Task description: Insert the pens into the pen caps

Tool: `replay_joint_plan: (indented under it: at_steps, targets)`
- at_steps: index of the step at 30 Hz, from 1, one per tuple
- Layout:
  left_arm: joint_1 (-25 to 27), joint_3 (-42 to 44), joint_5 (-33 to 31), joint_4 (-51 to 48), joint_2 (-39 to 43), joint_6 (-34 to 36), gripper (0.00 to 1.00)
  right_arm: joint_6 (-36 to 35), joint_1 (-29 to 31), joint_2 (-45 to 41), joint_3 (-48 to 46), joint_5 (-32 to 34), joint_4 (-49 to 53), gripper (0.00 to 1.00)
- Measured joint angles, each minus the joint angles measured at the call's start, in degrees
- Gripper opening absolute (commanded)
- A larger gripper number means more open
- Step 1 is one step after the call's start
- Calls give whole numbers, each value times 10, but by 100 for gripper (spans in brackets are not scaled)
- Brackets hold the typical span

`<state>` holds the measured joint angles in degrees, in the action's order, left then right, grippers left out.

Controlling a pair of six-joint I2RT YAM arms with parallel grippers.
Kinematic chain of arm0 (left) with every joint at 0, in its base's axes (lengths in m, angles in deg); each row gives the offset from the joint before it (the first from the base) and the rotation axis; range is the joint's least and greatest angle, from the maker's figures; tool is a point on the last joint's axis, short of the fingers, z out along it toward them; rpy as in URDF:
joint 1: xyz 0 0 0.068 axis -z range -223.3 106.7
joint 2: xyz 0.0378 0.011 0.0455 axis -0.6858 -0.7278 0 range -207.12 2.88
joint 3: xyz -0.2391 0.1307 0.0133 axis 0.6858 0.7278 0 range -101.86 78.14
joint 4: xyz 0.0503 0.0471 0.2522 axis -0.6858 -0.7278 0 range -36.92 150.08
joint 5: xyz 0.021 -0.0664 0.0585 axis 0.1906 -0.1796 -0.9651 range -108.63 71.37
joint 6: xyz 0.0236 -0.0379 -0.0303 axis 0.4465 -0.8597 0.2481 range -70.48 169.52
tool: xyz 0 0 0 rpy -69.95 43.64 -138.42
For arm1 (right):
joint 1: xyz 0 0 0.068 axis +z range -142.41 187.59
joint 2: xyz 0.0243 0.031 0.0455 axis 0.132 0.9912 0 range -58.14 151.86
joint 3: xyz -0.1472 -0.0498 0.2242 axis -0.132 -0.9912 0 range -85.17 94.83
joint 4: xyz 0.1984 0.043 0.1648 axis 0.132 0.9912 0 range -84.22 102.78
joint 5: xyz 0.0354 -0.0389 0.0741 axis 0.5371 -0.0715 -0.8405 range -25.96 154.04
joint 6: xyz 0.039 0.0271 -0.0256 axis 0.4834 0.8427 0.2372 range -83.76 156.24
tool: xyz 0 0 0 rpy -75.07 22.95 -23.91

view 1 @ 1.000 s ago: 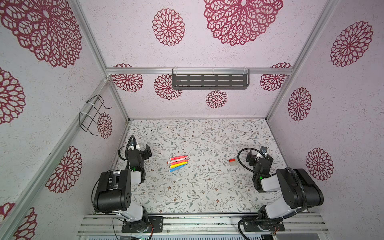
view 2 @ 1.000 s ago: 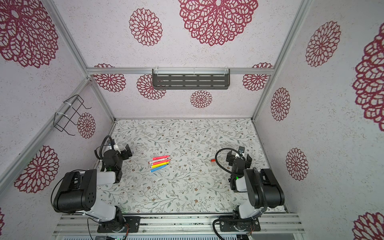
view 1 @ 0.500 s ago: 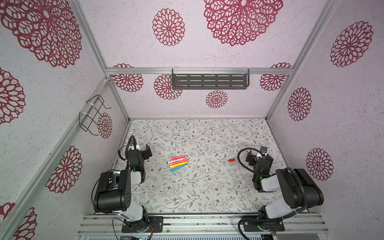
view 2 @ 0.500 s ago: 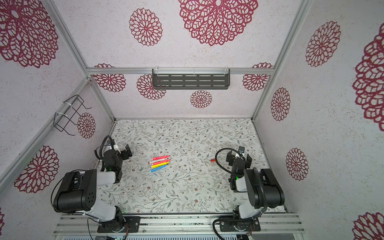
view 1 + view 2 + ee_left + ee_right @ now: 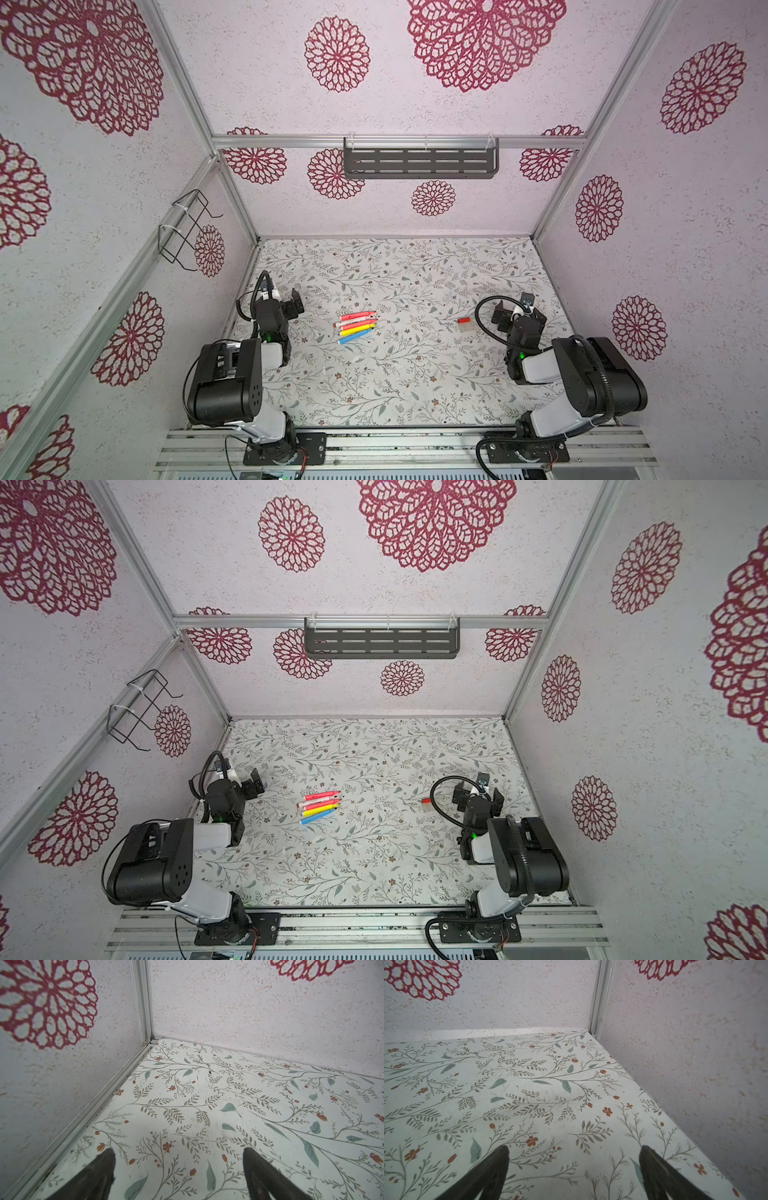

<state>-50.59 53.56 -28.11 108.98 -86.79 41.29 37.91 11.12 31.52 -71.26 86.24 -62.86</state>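
Change from the earlier pictures: we are finding none. Both arms, the pens and the pen caps are lying exactly where they were.

Left gripper [image 5: 178,1153]: we are seeing its jaws standing wide apart and empty, hanging low over the left side of the table and facing a corner of the enclosure.

Right gripper [image 5: 574,1149]: we are noting the same wide, empty spread, low over the right side.

Pens [image 5: 356,326]: five are lying side by side in a tight bunch near the middle, in pink, red-orange, yellow and blue, well apart from both grippers.

Pen caps [image 5: 464,320]: a red one is lying just beside a pale one, near the right gripper.

Table [image 5: 415,270]: we are listing a pale sheet printed with leafy sprigs and small orange flowers.

Walls [image 5: 374,104]: pale and speckled, carrying crimson rosettes. A dark slotted shelf [image 5: 419,163] is hanging on the back rail and a wire rack [image 5: 185,228] on the left wall.
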Motion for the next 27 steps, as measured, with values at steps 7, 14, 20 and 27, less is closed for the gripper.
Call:
replay_joint_plan:
  at_steps: [7, 14, 20, 27]
  targets:
    - [0, 0, 0, 0, 0, 0, 97, 0, 0, 0, 0, 0, 0, 99]
    - [0, 0, 0, 0, 0, 0, 97, 0, 0, 0, 0, 0, 0, 99]
    - [0, 0, 0, 0, 0, 0, 97, 0, 0, 0, 0, 0, 0, 99]
    - [2, 0, -6, -5, 5, 1, 97, -3, 3, -13, 0, 1, 14, 99]
